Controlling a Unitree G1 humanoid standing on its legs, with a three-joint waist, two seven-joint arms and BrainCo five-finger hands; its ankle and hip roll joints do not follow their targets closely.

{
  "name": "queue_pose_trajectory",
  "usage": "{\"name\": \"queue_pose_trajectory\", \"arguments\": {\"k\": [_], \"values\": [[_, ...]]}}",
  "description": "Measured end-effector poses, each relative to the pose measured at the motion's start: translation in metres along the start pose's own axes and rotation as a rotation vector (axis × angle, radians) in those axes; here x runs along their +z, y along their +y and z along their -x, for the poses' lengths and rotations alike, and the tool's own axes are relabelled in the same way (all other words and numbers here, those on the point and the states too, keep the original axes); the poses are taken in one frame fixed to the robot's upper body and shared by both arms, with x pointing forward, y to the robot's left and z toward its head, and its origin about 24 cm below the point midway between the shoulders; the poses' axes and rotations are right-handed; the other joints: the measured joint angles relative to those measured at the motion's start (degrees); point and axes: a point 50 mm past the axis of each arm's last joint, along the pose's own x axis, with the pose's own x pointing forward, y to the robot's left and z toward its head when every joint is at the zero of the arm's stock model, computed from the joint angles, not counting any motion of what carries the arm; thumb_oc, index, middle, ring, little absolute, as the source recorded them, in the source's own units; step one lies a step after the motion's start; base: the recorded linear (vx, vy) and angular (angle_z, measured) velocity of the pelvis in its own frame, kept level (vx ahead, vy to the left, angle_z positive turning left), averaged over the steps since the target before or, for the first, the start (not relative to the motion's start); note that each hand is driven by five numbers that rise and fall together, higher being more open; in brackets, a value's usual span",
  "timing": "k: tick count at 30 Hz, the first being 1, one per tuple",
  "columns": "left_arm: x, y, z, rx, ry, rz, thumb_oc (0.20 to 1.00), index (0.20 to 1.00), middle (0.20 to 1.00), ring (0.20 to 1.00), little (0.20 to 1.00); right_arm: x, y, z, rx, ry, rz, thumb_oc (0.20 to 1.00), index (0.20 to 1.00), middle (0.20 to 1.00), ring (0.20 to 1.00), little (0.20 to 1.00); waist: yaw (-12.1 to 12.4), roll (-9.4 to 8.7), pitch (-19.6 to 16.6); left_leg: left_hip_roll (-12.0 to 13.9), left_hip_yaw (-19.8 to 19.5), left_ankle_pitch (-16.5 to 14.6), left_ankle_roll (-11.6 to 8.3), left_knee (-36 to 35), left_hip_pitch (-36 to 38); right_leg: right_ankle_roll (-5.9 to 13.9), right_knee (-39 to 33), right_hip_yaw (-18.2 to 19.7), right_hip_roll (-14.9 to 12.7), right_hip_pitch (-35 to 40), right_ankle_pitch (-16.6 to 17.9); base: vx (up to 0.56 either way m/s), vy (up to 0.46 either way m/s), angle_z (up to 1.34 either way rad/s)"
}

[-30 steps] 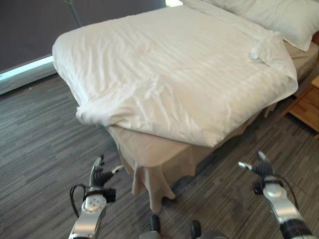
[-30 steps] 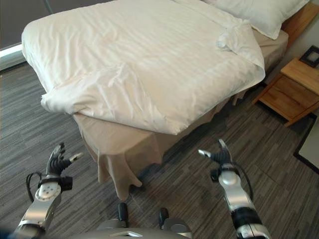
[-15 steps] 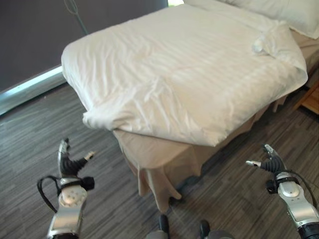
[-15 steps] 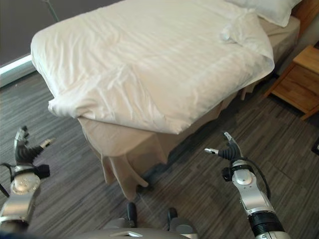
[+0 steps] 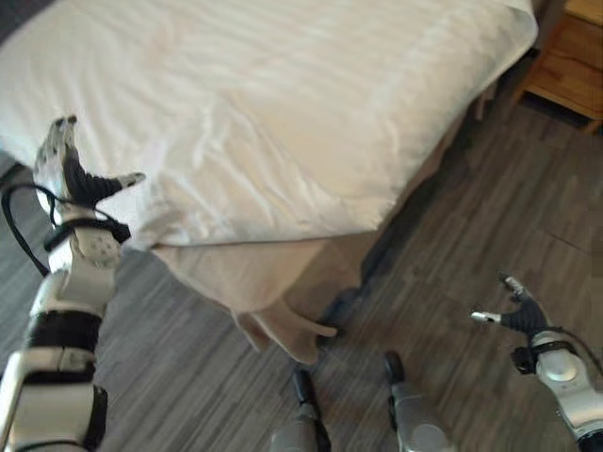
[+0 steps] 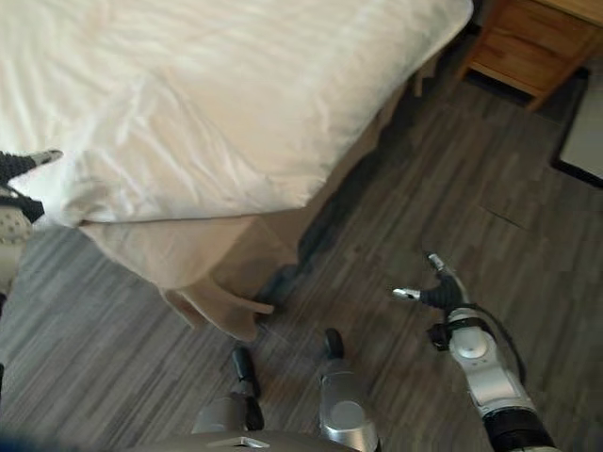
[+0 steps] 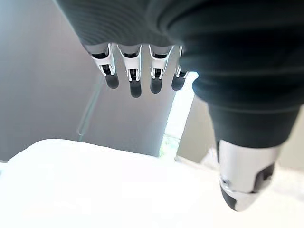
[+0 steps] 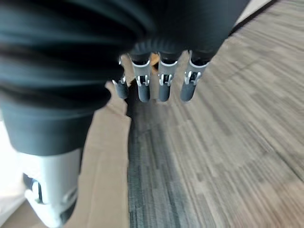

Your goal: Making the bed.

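— Covering nearly the whole mattress, the white duvet (image 5: 273, 104) lay spread across the bed, its near corner bunched into a thick fold that hung just past the bed's edge. Under that fold the beige bed skirt (image 5: 273, 287) dropped to the floor in loose pleats at the corner.

— And your hands, where were they?

— My left hand (image 5: 71, 174) was raised beside that bunched corner, fingers straight and pointing forward, thumb stuck out toward the duvet. From my head I could not tell whether the thumb tip touched the cloth. In my left wrist view the fingers (image 7: 135, 80) hung straight and spread over the white bedding, gripping nothing.

— The right one?

— My right hand (image 6: 443, 294) was low over the grey wood-grain floor (image 6: 490, 188), well apart from the bed. Its fingers were relaxed and parted, thumb out to the side, empty. My right wrist view showed the fingers (image 8: 164, 80) straight, with the floor and a strip of the beige skirt past them.

— Anything else around?

— A wooden nightstand (image 5: 570, 61) stood near the bed's far corner, on my right. The duvet's far edge ended just short of it.
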Motion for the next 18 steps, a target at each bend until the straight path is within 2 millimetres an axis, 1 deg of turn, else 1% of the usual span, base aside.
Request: {"name": "queue_pose_trajectory", "arguments": {"k": [1,2,3,5,6,7,8,10,11,12,13,14,15,16,18], "values": [[0.002,0.003,-0.008,0.012,0.009,-0.023,1.000,1.000,1.000,1.000,1.000,0.001,0.002,-0.001,0.009,-0.006,0.002,1.000,1.000,1.000,1.000,1.000,-0.6,0.17,0.1,0.1,0.7,0.0,0.02,0.0,-0.6,-0.23,-0.3,0.4,0.2,-0.8,0.5,0.00,0.012,-0.21],[0.002,0.002,-0.015,-0.007,0.023,-0.085,1.000,1.000,1.000,1.000,1.000,0.003,0.006,-0.001,0.022,-0.015,0.004,1.000,1.000,1.000,1.000,1.000,-1.2,0.41,0.2,0.3,1.0,0.1,0.07,0.0,-1.1,-0.24,-0.2,0.8,0.4,-1.5,0.6,-0.03,-0.006,-0.22],[-0.001,0.003,-0.019,-0.013,0.045,-0.119,1.000,1.000,1.000,1.000,1.000,0.008,0.008,-0.003,0.031,-0.036,0.006,1.000,1.000,1.000,1.000,1.000,-1.7,0.54,0.2,0.4,1.3,0.2,0.15,0.0,-1.7,-0.25,0.1,1.0,0.6,-2.5,0.6,-0.02,-0.011,-0.21],[0.000,0.010,-0.029,-0.011,0.067,-0.164,1.000,1.000,1.000,1.000,1.000,0.016,0.011,-0.007,0.036,-0.077,-0.001,1.000,1.000,1.000,1.000,1.000,-2.4,1.05,0.3,0.8,2.1,0.4,0.01,0.0,-4.2,-0.13,0.3,1.2,1.0,-5.5,0.7,-0.02,-0.003,-0.23],[-0.004,0.015,-0.033,-0.012,0.106,-0.180,1.000,1.000,1.000,1.000,1.000,0.024,0.017,-0.011,0.054,-0.105,-0.004,1.000,1.000,1.000,1.000,1.000,-3.0,1.35,0.5,1.0,2.5,1.0,-0.09,0.0,-6.3,-0.68,0.2,1.8,1.6,-7.9,2.0,-0.03,0.008,-0.26],[-0.006,0.012,-0.032,-0.027,0.112,-0.194,1.000,1.000,1.000,1.000,1.000,0.025,0.020,-0.011,0.063,-0.108,0.000,1.000,1.000,1.000,1.000,1.000,-3.3,1.35,0.7,1.2,2.7,1.2,0.02,0.0,-6.5,-0.85,0.4,1.8,1.8,-8.5,2.1,-0.05,0.008,-0.31],[-0.009,0.011,-0.033,-0.054,0.115,-0.249,1.000,1.000,1.000,1.000,1.000,0.026,0.022,-0.011,0.065,-0.117,0.005,1.000,1.000,1.000,1.000,1.000,-3.1,1.30,0.7,1.3,3.0,1.4,-0.14,0.0,-6.7,-0.85,1.1,1.6,1.9,-9.4,2.1,-0.05,0.008,-0.25],[-0.019,0.015,-0.032,-0.073,0.165,-0.269,1.000,1.000,1.000,1.000,1.000,0.033,0.020,-0.015,0.052,-0.142,0.004,1.000,1.000,1.000,1.000,1.000,-3.0,1.70,0.7,1.6,3.8,1.4,-0.17,0.0,-8.4,-0.84,1.5,1.7,1.9,-11.8,2.1,-0.08,-0.028,-0.21],[-0.025,0.015,-0.031,-0.094,0.204,-0.271,0.768,0.768,0.768,0.768,0.768,0.039,0.017,-0.020,0.036,-0.162,0.007,1.000,1.000,1.000,1.000,1.000,-3.3,2.34,0.8,1.7,3.9,1.4,-0.17,0.0,-10.2,-0.95,1.8,1.7,2.1,-13.8,2.3,-0.08,-0.062,-0.09],[-0.031,0.015,-0.030,-0.122,0.247,-0.273,0.332,0.332,0.332,0.332,0.332,0.045,0.015,-0.024,0.027,-0.178,0.009,1.000,1.000,1.000,1.000,1.000,-3.8,2.56,1.2,1.7,3.9,1.4,-0.17,0.0,-12.0,-1.04,2.1,1.8,2.2,-15.8,2.7,-0.03,-0.034,-0.06],[-0.036,0.009,-0.026,-0.159,0.270,-0.280,0.332,0.332,0.332,0.332,0.332,0.049,0.014,-0.026,0.024,-0.192,0.009,1.000,1.000,1.000,1.000,1.000,-3.8,2.47,1.3,1.7,3.9,1.6,-0.12,0.0,-13.0,-1.27,2.3,1.9,2.4,-16.9,3.1,0.00,-0.037,-0.06],[-0.038,0.002,-0.022,-0.193,0.282,-0.279,0.200,0.200,0.200,0.200,0.200,0.051,0.013,-0.028,0.024,-0.196,0.012,1.000,1.000,1.000,1.000,1.000,-3.8,2.35,1.4,1.7,4.0,1.7,-0.17,0.0,-13.4,-1.27,2.5,2.0,2.4,-17.5,3.1,0.01,-0.030,-0.09],[-0.043,-0.013,-0.012,-0.253,0.298,-0.273,0.200,0.200,0.200,0.200,0.200,0.051,0.012,-0.030,0.023,-0.195,0.016,1.000,1.000,1.000,1.000,1.000,-3.7,2.21,1.5,1.8,4.1,1.7,-0.17,0.0,-13.5,-1.27,3.0,1.9,2.6,-18.0,3.1,0.02,-0.046,-0.09],[-0.046,-0.022,-0.005,-0.283,0.316,-0.258,0.200,0.200,0.200,0.200,0.200,0.050,0.012,-0.030,0.021,-0.191,0.018,1.000,1.000,1.000,1.000,1.000,-3.7,2.16,1.5,1.9,4.1,1.7,-0.17,0.0,-13.5,-1.27,3.0,1.8,2.7,-18.1,3.1,0.02,-0.049,-0.07],[-0.050,-0.025,-0.001,-0.292,0.338,-0.237,0.200,0.200,0.200,0.200,0.200,0.049,0.010,-0.031,0.019,-0.186,0.026,1.000,1.000,1.000,1.000,1.000,-3.7,2.12,1.6,2.1,4.0,1.7,-0.13,0.0,-13.4,-1.28,3.0,1.6,2.9,-18.0,3.1,0.01,-0.021,-0.01]]}}
